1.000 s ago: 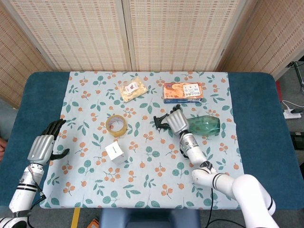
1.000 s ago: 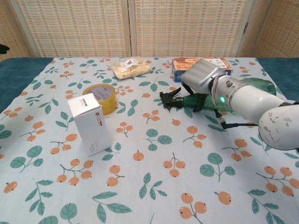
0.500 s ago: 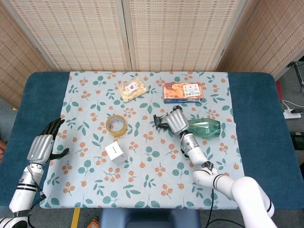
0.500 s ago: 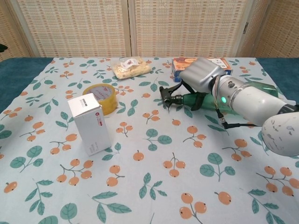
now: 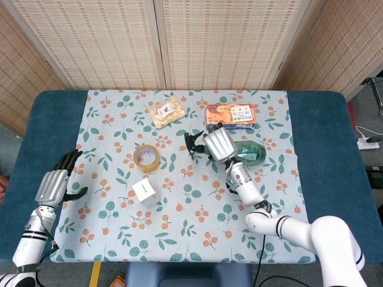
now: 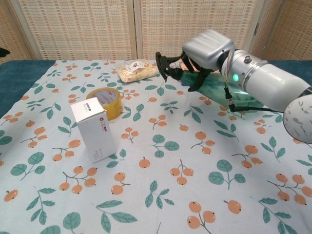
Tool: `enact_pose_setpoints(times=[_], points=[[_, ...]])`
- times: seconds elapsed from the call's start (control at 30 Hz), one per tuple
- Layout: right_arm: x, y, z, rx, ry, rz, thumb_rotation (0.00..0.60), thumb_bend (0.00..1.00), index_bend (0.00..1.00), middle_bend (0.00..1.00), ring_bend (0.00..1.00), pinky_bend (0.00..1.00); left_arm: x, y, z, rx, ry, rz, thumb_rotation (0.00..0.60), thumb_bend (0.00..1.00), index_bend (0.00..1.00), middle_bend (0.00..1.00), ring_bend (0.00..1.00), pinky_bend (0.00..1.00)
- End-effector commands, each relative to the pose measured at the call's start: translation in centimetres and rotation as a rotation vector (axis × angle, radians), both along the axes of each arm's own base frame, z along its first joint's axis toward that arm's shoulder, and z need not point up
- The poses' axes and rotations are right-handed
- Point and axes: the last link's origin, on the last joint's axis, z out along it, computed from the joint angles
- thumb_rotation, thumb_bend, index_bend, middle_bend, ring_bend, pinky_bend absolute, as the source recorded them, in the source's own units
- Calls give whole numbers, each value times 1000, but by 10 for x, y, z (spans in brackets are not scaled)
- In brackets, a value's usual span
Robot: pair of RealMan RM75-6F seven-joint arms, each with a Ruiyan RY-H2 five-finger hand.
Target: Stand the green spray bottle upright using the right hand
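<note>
Floral tablecloth (image 5: pixel 114 197) over blue table (image 5: pixel 326 149); woven screens (image 5: pixel 215 42) behind.

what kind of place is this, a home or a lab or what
Probably a staged robot test setup rather than a lived-in home: a table under a fruit-print cloth, woven screens closing off the back, and assorted props laid out, like a tape roll and a small white box.
</note>
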Motion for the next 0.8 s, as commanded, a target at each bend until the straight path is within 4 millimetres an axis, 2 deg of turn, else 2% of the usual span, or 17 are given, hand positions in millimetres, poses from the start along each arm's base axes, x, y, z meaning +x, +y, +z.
enact_pose_setpoints(times=[0.03, 0.4, 0.6, 0.7, 0.8], points=[[12, 5, 29, -53, -112, -2, 600, 39, 718, 564, 451, 381, 0, 0, 0, -4, -1, 1, 600, 232, 0, 2, 0, 200], [27, 32, 53, -60, -359, -33, 600, 61, 739, 579, 477, 423, 0, -1, 0, -4, -4, 5, 600, 232, 0, 9, 0, 207], [26, 45, 59, -59, -547, -68, 600, 68, 740, 581, 479, 423, -1, -1, 0, -8, -3, 7, 600, 232, 0, 9, 0, 208], [25, 50, 65, -61, -698, -91, 600, 68, 740, 581, 479, 423, -1, -1, 0, -7, -2, 6, 600, 232, 0, 9, 0, 208], [24, 51, 67, -65, -742, -93, 600, 71, 740, 581, 479, 422, -1, -1, 0, -7, -2, 6, 600, 232, 0, 9, 0, 208]])
